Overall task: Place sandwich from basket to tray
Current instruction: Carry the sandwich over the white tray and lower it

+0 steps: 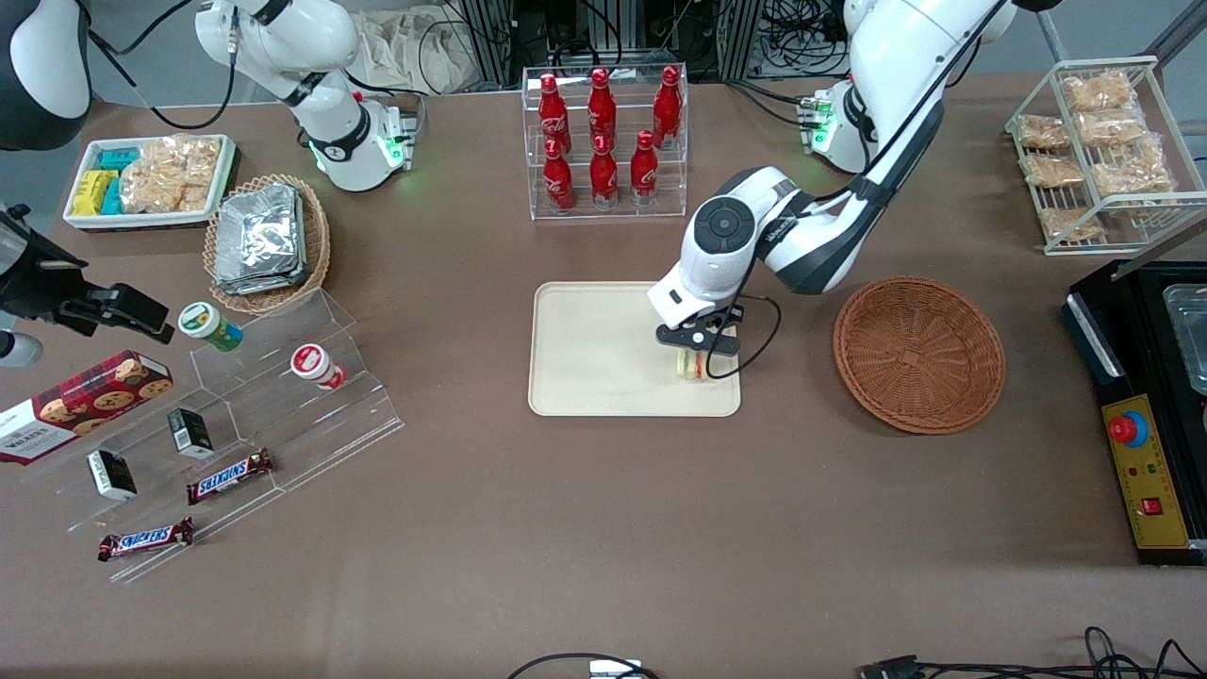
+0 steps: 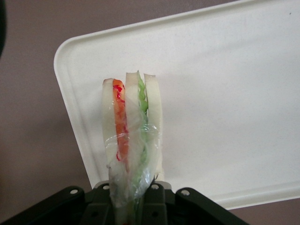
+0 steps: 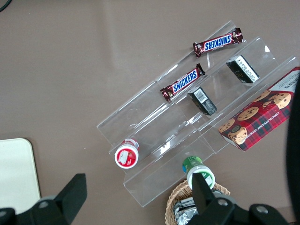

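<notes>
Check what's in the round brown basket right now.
Nothing: the basket shows only bare weave. The sandwich is over the tray, held upright in the gripper. Whether its bottom edge touches the tray is hidden.

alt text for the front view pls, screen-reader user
The left arm's gripper holds the wrapped sandwich over the cream tray, near the corner closest to the empty round wicker basket. Both sit mid-table.

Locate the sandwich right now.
In the front view the sandwich is held in the gripper over the tray, at the tray's end nearest the basket, which holds nothing.
</notes>
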Motion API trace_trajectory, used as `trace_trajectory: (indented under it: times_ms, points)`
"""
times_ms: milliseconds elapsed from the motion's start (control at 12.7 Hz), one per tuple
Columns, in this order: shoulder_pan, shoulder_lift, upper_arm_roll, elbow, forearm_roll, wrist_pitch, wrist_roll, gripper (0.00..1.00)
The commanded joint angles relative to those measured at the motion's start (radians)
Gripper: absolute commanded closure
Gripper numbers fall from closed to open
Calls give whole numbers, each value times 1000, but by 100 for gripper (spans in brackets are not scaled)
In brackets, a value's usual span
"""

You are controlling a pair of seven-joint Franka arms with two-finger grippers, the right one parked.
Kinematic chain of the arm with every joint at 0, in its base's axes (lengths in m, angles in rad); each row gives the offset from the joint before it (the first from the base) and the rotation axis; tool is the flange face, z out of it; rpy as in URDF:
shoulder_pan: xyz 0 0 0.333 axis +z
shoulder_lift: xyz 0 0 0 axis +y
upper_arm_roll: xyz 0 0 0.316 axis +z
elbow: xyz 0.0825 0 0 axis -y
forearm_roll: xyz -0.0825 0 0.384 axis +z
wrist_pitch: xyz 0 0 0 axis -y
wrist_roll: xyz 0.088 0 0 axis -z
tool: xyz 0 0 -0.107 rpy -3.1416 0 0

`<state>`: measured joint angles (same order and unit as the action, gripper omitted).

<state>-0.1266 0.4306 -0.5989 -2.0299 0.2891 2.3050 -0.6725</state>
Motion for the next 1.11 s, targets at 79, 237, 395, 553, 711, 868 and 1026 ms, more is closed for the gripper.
trace_trajectory:
  times_ms: [79, 237, 395, 553, 711, 868, 1026]
  points:
    - [-34, 83, -1, 30, 117, 25, -113, 83]
    - [-36, 106, 1, 28, 142, 37, -139, 83]
    - [-38, 108, 1, 27, 142, 37, -140, 81]
    - [-38, 115, 1, 25, 142, 36, -145, 60]
    - [-39, 115, 1, 25, 143, 33, -157, 16]
    - [-38, 106, 1, 27, 143, 25, -189, 0]
    - [-27, 93, 2, 31, 142, 24, -205, 0]
